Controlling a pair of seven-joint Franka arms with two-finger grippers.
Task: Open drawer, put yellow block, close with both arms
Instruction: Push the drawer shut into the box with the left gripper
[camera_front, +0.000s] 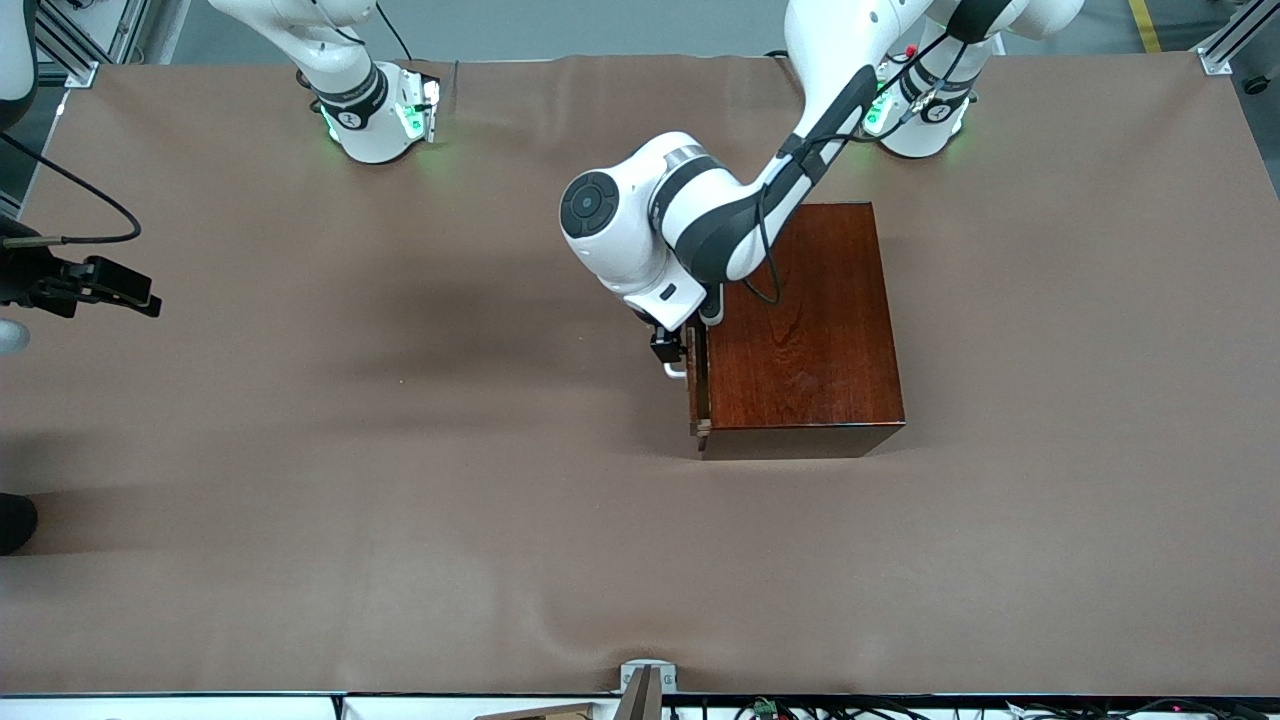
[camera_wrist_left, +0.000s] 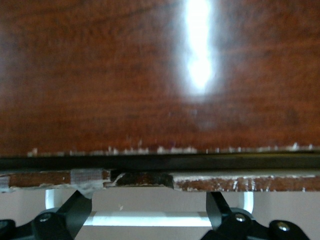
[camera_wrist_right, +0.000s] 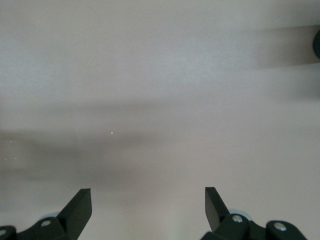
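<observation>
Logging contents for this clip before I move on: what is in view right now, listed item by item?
wooden box: one, glossy reddish brown, on the table toward the left arm's end
drawer: one, dark front, barely open
handle: one, white, on the drawer front
table: one, brown cover
yellow block: none visible
left gripper: one, black, open, fingers over the handle
right gripper: one, black, open over bare table, waiting

A wrinkled brown table cover (camera_front: 400, 520) spans the scene, with a small metal clamp (camera_front: 647, 678) at its near edge.
</observation>
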